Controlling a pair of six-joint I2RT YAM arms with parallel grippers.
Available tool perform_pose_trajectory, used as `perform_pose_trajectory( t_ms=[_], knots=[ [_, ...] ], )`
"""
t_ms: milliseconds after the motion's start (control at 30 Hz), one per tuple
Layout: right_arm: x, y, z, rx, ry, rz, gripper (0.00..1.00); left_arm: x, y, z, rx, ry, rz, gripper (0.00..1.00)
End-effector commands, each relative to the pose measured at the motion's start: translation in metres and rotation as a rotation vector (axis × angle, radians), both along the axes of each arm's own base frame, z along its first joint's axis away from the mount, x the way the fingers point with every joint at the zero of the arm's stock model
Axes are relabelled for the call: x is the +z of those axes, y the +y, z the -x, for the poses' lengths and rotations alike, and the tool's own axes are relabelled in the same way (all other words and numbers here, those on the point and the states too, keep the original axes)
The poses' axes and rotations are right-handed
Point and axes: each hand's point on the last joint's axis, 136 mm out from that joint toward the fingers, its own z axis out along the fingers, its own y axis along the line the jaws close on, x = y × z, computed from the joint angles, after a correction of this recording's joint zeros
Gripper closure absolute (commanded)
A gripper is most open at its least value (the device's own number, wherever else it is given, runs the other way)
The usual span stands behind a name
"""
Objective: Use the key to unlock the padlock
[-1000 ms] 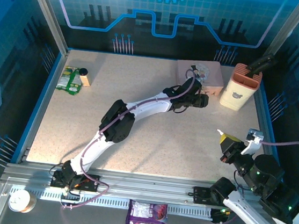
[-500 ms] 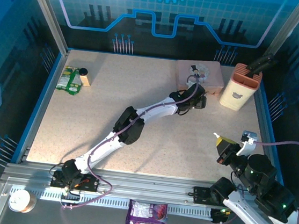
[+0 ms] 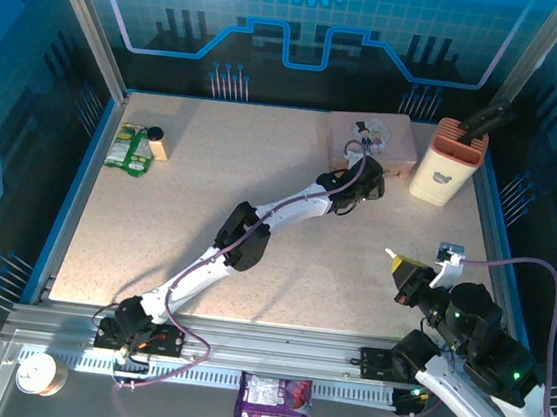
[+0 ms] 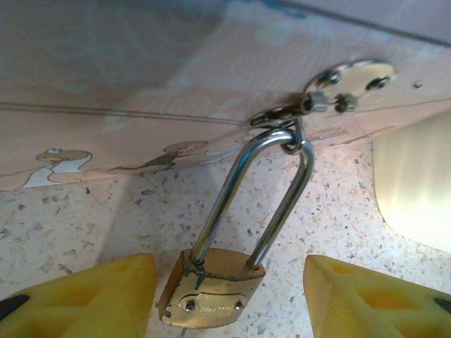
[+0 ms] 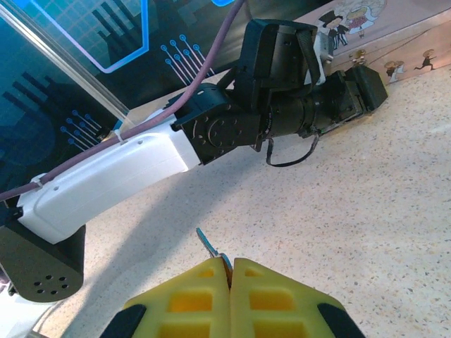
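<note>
Padlock sits loose between parted, empty jaws of left gripper, may pivot aside; right gripper at five o'clock pinches key

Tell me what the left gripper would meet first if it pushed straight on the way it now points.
Likely the small brass padlock with a silvery shackle, sitting between the left gripper's yellow fingers; behind it, the wall of the pink illustrated tin box. Depth is unclear.

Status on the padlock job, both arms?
Left gripper open, fingers straddling padlock, not touching. Right gripper shut on key, well back. Shackle looped through hasp on pink tin.
</note>
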Motion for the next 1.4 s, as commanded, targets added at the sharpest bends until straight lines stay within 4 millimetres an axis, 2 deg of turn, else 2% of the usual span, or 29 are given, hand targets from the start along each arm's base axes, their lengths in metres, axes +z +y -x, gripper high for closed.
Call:
perform_pose_trajectory(
  t_ms=[0,167,567,967,1233,1367],
  knots=[
    [0.007,0.000,-0.001,-0.007,-0.012,-0.035,1.00,-0.013,0.002,-0.004,0.040,0.024,0.027,0.43],
    [0.006,0.000,0.001,-0.009,-0.011,-0.048,1.00,-0.020,0.008,-0.008,0.072,0.054,0.051,0.51],
    [0.005,-0.003,0.002,-0.016,-0.005,-0.050,1.00,-0.014,0.026,-0.007,0.105,0.045,-0.025,0.63],
    [0.003,0.000,0.000,-0.016,0.004,-0.060,1.00,0.013,0.049,-0.006,0.130,-0.019,-0.031,0.82],
    [0.002,0.003,-0.002,-0.014,0.016,-0.062,1.00,0.027,0.077,-0.003,0.154,-0.033,0.021,0.89],
    [0.000,0.007,-0.004,-0.007,0.032,-0.057,1.00,0.028,0.102,0.003,0.176,-0.031,0.024,0.90]
  ],
)
